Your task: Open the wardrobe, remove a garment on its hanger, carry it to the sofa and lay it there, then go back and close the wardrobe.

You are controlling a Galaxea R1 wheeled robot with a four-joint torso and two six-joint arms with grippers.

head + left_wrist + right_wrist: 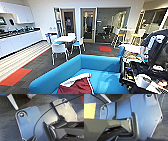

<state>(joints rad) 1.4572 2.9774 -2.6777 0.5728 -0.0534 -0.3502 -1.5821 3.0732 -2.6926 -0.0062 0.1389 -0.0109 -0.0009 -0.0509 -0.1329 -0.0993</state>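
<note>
In the head view, the garment (pixel 76 86) lies on the seat of the sofa (pixel 100 67), at about 6 o'clock, low and just left of centre. So the laying-down step looks done; by my judgement, what is left is the return to the wardrobe and shutting it. The maroon body spreads toward the lower edge and a white sleeve or lining (pixel 75 79) runs across its upper side. That white band's long axis goes from about 8 o'clock up toward 2 o'clock; which end is the collar I cannot tell. No hanger can be made out. A white table (pixel 64 38) with chairs (pixel 59 49) stands beyond the sofa at 11 o'clock.

In the left wrist view, dark carpet (pixel 7 121) lies below; the left claw's opening I cannot tell.

In the right wrist view, carpet and an orange floor patch (pixel 89 110) show; the right claw's state I cannot tell either.
</note>
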